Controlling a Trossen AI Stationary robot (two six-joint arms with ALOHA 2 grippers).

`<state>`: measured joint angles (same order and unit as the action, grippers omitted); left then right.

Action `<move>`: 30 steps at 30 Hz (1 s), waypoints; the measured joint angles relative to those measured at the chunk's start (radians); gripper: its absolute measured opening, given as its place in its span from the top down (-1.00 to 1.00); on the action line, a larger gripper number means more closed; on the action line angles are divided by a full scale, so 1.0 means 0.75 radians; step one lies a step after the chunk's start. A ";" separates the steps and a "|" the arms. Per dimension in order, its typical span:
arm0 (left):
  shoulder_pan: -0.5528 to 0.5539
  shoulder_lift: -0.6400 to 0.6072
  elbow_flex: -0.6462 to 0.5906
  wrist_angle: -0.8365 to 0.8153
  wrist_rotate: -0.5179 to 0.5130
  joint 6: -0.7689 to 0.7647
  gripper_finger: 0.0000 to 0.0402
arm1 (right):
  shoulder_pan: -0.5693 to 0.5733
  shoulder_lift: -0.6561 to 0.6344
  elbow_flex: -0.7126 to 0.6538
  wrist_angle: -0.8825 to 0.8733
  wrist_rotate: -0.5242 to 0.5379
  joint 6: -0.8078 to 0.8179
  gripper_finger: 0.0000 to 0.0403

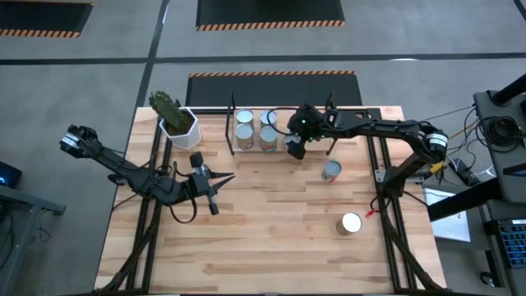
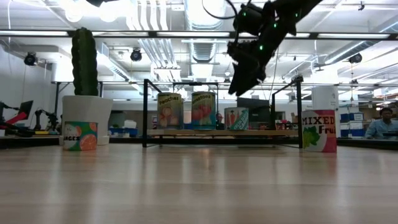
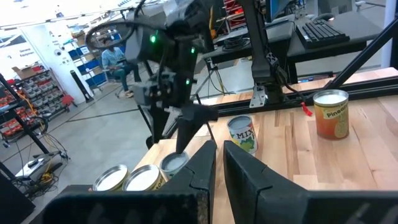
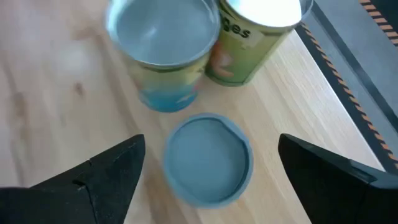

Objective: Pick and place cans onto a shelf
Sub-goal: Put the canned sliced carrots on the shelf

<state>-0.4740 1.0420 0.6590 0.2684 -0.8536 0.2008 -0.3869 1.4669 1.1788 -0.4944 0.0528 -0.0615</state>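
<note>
The shelf [image 1: 316, 125] stands at the table's far edge with several cans on it [image 1: 244, 136] [image 1: 269, 138]. My right gripper [image 4: 210, 149] hangs open a little above a blue-grey-topped can [image 4: 208, 158], one finger on each side of it and clear of it. That can rests upright on the shelf board next to two others [image 4: 163, 46] [image 4: 258, 28]; in the low view it is the can [image 2: 237, 118] under my right gripper [image 2: 239, 84]. My left gripper [image 1: 223, 178] [image 3: 219, 163] waits shut and level over the table's left middle.
A "Mixed Fruit" can [image 1: 331, 171] [image 2: 319, 130] stands on the table in front of the shelf's right end. A pineapple can [image 1: 351, 224] [image 3: 331, 113] stands near the right edge. A cactus in a white pot [image 1: 177, 119] is at the far left, an orange-labelled can [image 2: 80, 135] beside it.
</note>
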 joint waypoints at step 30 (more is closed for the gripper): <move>0.000 0.000 0.000 0.000 0.000 0.024 0.93 | 0.100 0.035 -0.266 0.274 0.107 -0.023 0.94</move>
<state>-0.4740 1.0420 0.6590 0.2684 -0.8539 0.2188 -0.3119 1.4929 0.9796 -0.2893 0.1330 -0.0788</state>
